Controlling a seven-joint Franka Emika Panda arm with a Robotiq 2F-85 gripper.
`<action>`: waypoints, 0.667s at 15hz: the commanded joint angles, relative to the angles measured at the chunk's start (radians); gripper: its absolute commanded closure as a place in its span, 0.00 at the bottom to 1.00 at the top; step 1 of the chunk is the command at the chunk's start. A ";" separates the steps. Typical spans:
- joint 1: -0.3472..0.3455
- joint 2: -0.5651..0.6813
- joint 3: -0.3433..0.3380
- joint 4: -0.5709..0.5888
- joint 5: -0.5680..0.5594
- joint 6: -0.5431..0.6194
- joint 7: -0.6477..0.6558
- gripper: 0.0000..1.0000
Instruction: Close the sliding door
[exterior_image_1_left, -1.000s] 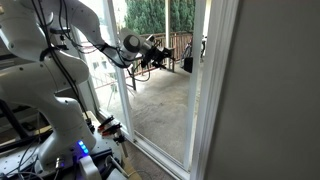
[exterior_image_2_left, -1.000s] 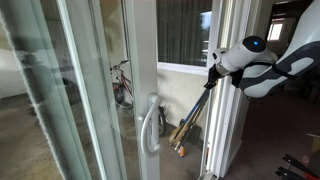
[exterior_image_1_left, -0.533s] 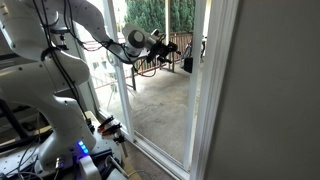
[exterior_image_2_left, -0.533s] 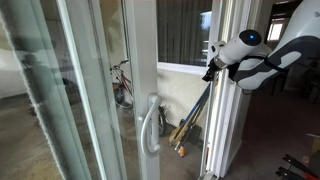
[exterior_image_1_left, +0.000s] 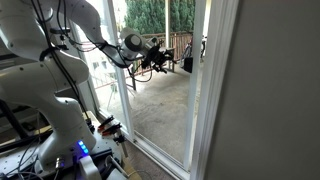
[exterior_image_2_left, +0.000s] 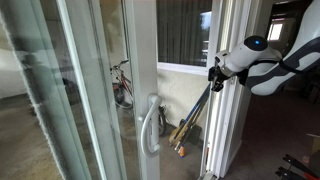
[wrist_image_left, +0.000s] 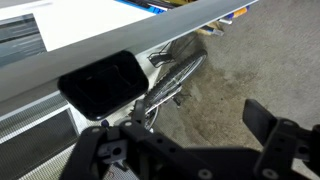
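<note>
The sliding door is a tall glass panel with a slim white edge stile, seen in both exterior views (exterior_image_1_left: 128, 105) (exterior_image_2_left: 145, 60). A curved white handle (exterior_image_2_left: 150, 125) is on the stile. The door stands partly open, with a gap to the wide white jamb (exterior_image_2_left: 228, 130). My gripper (exterior_image_1_left: 156, 49) (exterior_image_2_left: 213, 72) hangs in that gap at about handle height or higher, apart from the stile and closer to the jamb. In the wrist view its two dark fingers (wrist_image_left: 185, 140) are spread open with a bicycle wheel and patio concrete between them.
A bicycle (exterior_image_2_left: 121, 84) (wrist_image_left: 165, 80) stands on the patio outside. Long-handled tools (exterior_image_2_left: 188, 122) lean by the jamb. The robot base with cables (exterior_image_1_left: 70, 140) stands indoors beside the door. A dark railing (exterior_image_1_left: 180, 45) lies beyond the opening.
The gripper rose slightly half a second ago and has dropped back to about its earlier height. The door has not visibly moved.
</note>
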 joint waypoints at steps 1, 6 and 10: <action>0.035 0.008 -0.026 -0.021 -0.008 -0.013 -0.007 0.00; 0.098 0.018 -0.066 -0.050 -0.015 -0.040 -0.010 0.00; 0.098 0.019 -0.068 -0.050 -0.015 -0.041 -0.010 0.00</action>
